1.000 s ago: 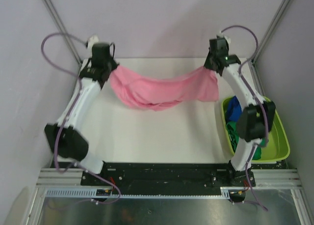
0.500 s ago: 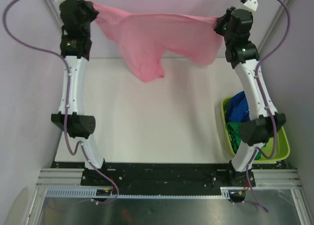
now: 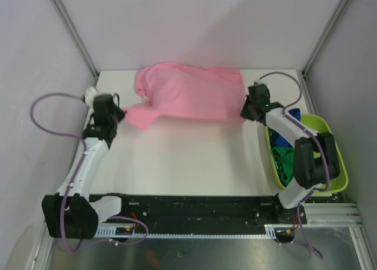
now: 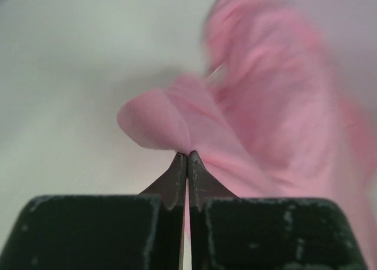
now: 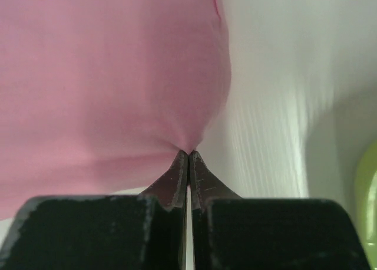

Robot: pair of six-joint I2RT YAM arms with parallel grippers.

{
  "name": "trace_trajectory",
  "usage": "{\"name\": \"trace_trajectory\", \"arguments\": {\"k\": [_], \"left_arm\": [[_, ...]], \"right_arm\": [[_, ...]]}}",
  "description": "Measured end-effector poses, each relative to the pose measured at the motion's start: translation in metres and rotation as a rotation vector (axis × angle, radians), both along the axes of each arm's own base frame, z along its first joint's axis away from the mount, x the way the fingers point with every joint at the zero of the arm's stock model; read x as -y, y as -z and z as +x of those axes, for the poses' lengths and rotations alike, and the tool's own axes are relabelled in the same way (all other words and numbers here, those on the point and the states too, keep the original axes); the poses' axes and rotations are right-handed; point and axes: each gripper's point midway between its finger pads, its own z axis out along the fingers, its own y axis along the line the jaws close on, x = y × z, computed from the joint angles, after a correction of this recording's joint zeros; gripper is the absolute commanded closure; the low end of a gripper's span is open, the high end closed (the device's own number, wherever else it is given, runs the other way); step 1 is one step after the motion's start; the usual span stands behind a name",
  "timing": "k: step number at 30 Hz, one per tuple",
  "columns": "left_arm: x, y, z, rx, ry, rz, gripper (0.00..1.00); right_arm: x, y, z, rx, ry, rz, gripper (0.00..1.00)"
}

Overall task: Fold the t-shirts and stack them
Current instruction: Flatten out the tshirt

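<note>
The light pink t-shirt [image 3: 188, 93] is held spread over the far half of the white table. My left gripper [image 3: 121, 112] is shut on its near left corner, seen pinched at the tips in the left wrist view [image 4: 187, 155]. My right gripper [image 3: 243, 112] is shut on its near right corner, pinched at the tips in the right wrist view [image 5: 188, 153]. The pink t-shirt fills the left of that view [image 5: 106, 75]. A royal blue shirt [image 3: 290, 118] and a dark green shirt [image 3: 284, 161] lie in the tub at the right.
The lime-green plastic tub [image 3: 336, 164] stands at the table's right edge, beside the right arm. Metal frame posts [image 3: 70, 28] rise at the back corners. The white table [image 3: 188, 158] is bare in front of the shirt.
Both arms have dropped from high above the back of the table to lower over the table. The pink t-shirt went from hanging stretched between them to being lowered onto the table.
</note>
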Motion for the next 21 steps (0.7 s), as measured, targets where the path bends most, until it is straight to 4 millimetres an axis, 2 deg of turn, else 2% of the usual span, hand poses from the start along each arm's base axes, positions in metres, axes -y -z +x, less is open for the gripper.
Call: {"name": "trace_trajectory", "arguments": {"k": [2,4,7,10,15,21], "left_arm": [[-0.003,0.077,-0.028,-0.171,-0.035,-0.022,1.0],[-0.005,0.137,-0.058,-0.325,-0.061,-0.042,1.0],[-0.005,0.181,-0.088,-0.447,-0.087,-0.062,1.0],[-0.005,0.191,-0.102,-0.471,-0.097,-0.073,1.0],[-0.006,0.17,-0.105,-0.4,-0.093,-0.075,1.0],[-0.007,0.159,-0.118,-0.383,-0.079,-0.054,1.0]], "right_arm": [[-0.008,0.05,-0.024,-0.148,-0.038,-0.029,1.0],[-0.016,0.082,-0.042,-0.249,-0.072,-0.055,1.0],[-0.029,0.115,-0.066,-0.357,-0.117,-0.098,1.0],[-0.034,0.128,-0.082,-0.399,-0.137,-0.125,1.0],[-0.022,0.126,-0.089,-0.411,-0.092,-0.155,1.0],[0.0,0.106,-0.1,-0.404,-0.039,-0.193,1.0]]}}
